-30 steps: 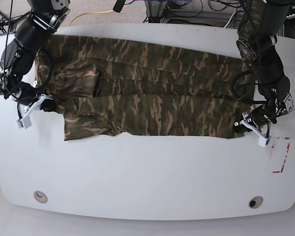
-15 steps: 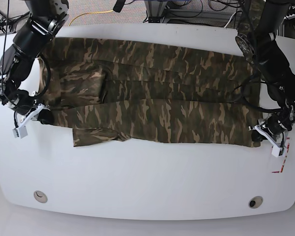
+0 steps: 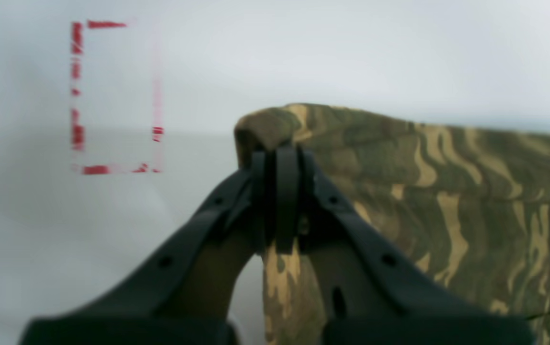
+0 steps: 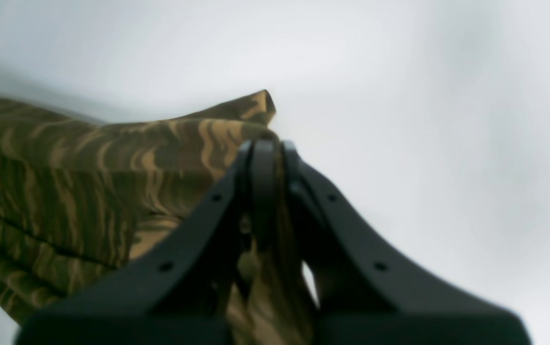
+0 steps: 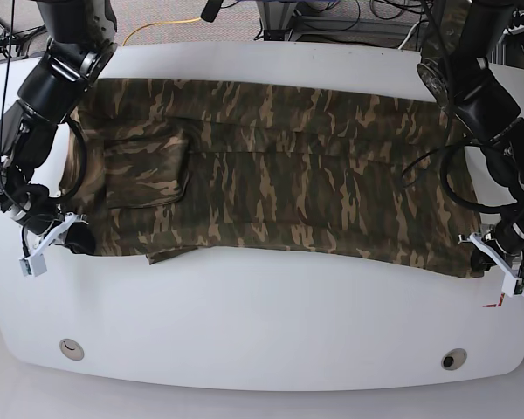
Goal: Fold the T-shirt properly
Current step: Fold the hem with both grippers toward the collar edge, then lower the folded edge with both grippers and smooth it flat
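Note:
The camouflage T-shirt (image 5: 279,166) lies spread wide across the white table (image 5: 262,323), its near edge drawn toward the front. My left gripper (image 5: 482,264) at the base view's right is shut on the T-shirt's near right corner (image 3: 275,129). In the left wrist view the left gripper (image 3: 282,158) pinches a fold of fabric. My right gripper (image 5: 67,243) at the base view's left is shut on the near left corner. The right wrist view shows the right gripper (image 4: 263,148) closed over the T-shirt's (image 4: 88,167) edge. A folded sleeve (image 5: 144,166) rests on the left part.
A red dashed rectangle mark (image 5: 499,301) sits on the table by the left gripper, also in the left wrist view as a red mark (image 3: 112,96). Two round holes (image 5: 70,349) (image 5: 454,359) lie near the front edge. Cables and equipment stand beyond the far edge.
Both grippers have pulled the T-shirt's near edge toward the table's front and slightly outward. The folded-over near layer has opened out, so the shirt covers more table.

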Robot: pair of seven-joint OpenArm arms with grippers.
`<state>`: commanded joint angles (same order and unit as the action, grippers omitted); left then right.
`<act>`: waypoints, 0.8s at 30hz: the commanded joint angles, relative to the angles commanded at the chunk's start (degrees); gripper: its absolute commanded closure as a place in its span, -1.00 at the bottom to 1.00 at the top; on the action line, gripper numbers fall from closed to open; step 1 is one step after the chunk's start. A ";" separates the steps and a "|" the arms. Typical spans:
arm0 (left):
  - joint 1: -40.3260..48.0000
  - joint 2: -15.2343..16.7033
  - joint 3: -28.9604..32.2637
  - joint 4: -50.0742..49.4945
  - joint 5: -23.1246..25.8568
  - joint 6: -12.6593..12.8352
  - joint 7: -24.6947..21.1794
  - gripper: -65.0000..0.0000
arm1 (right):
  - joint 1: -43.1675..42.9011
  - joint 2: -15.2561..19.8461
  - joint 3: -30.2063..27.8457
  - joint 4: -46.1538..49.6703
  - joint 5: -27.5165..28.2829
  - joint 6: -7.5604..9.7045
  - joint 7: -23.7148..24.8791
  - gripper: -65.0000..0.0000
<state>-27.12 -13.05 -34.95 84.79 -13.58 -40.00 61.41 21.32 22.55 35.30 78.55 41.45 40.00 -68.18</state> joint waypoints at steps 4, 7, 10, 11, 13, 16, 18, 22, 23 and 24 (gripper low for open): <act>0.00 0.00 0.00 4.75 -0.09 0.00 4.22 0.98 | -0.26 1.67 0.00 0.00 0.18 0.00 0.00 1.00; 1.14 0.00 -0.18 8.09 -0.09 0.00 6.24 0.98 | -0.79 1.93 0.26 0.09 0.18 0.00 -0.18 1.00; 2.90 -0.18 -0.18 10.02 -0.09 0.00 6.77 0.98 | -2.73 3.16 0.26 0.26 0.53 0.00 -0.18 1.00; 3.43 -0.26 -0.18 10.20 -0.09 0.00 6.77 0.98 | -3.16 3.34 0.26 0.26 0.53 0.00 -0.26 1.00; 5.01 -0.35 -0.18 10.29 -0.09 0.00 6.77 0.98 | -4.48 3.34 0.35 0.26 0.53 0.00 -0.26 1.00; 6.77 -0.44 -0.18 9.85 0.09 0.00 6.42 0.97 | -7.12 3.52 0.35 0.26 2.37 0.00 -0.26 1.00; 7.74 -0.97 -0.09 9.14 0.09 0.00 5.80 0.97 | -9.32 3.60 0.35 0.26 4.84 0.00 -0.26 1.00; 9.23 -1.05 0.00 5.71 0.09 0.00 2.02 0.97 | -13.36 3.60 0.35 0.26 10.81 0.00 -0.26 1.00; 9.58 -1.14 0.09 4.31 0.09 0.00 1.23 0.97 | -14.33 3.60 0.35 0.26 11.78 0.00 -0.26 1.00; 9.85 -1.23 0.09 3.25 0.09 0.00 0.88 0.97 | -15.03 3.60 0.35 0.26 12.31 0.00 -0.26 1.00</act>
<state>-17.27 -14.29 -34.86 88.04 -13.49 -40.00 62.29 6.29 26.15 35.65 78.81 53.76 40.00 -68.44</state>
